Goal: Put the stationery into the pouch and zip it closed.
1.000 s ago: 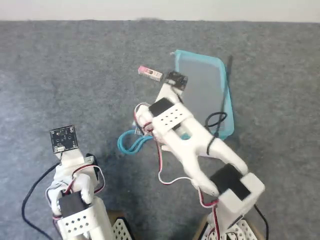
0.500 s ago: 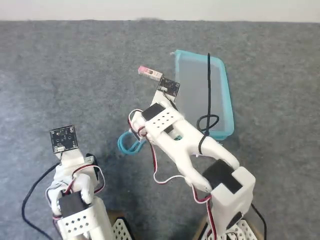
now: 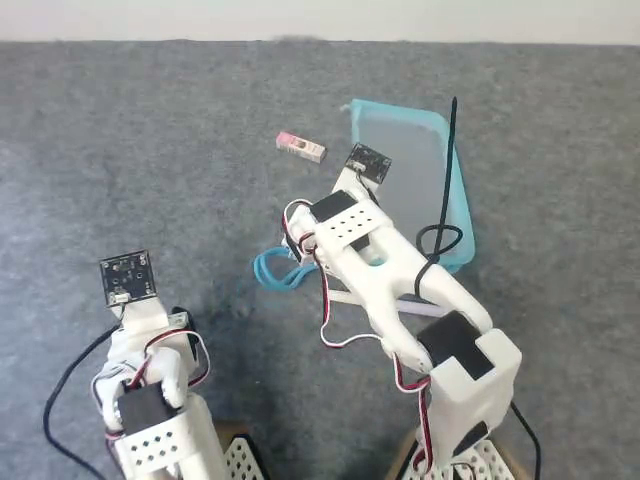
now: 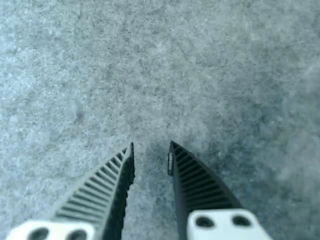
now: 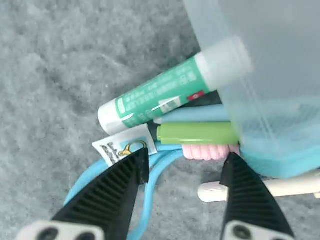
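Your right claw [image 5: 187,156] hangs open over the glue stick [image 5: 170,95] and green pen [image 5: 197,133] lying against the pouch [image 5: 265,75] edge; your left claw [image 4: 151,146] sits slightly parted over the carpet [image 4: 150,60].

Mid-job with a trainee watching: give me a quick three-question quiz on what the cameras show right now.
1. True or false: the glue stick lies wholly inside the pouch.
2. The left end effector hangs over: A) bare grey carpet; B) the pouch; C) a notebook.
3. Fill in: the right end effector is ___.
Key: 1 false, since most of its body sticks out; 2 A; 3 open.
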You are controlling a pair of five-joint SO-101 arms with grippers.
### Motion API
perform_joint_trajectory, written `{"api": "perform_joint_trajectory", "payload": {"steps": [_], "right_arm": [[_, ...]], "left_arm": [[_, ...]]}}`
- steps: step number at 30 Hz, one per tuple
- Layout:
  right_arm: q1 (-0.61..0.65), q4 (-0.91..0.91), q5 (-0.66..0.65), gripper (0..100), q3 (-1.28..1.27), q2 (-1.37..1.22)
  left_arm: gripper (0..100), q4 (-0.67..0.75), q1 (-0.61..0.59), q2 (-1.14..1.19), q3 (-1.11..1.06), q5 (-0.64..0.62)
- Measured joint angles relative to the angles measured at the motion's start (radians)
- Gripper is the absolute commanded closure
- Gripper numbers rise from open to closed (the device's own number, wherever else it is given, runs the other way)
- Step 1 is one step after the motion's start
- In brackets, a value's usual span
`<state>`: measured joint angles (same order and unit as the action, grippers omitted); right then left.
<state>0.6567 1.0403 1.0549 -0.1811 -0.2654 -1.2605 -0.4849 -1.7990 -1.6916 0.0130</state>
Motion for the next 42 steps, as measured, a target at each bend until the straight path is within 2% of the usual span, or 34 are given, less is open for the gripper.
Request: {"api": "perform_joint_trajectory", "payload": {"steps": [10,14,17,21,24,28,42], "right_arm": [[0.046,0.089,-0.275,75.7,0.000,0.000],[0.048,0.190,-0.371,75.7,0.000,0.000],[0.017,0.219,-0.339,75.7,0.000,0.012],[-0.037,0.201,-0.210,75.5,0.000,0.055],[-0.035,0.178,-0.101,75.7,0.000,0.061],[-0.035,0.137,-0.020,75.7,0.000,0.061],[-0.034,0.078,0.000,75.7,0.002,-0.008]], "left_arm": [[89,0.000,0.000,0.000,0.000,0.000],[89,0.000,0.000,0.000,0.000,0.000],[89,0.000,0.000,0.000,0.000,0.000],[89,0.000,0.000,0.000,0.000,0.000],[89,0.000,0.000,0.000,0.000,0.000],[89,0.000,0.000,0.000,0.000,0.000],[89,0.000,0.000,0.000,0.000,0.000]]}}
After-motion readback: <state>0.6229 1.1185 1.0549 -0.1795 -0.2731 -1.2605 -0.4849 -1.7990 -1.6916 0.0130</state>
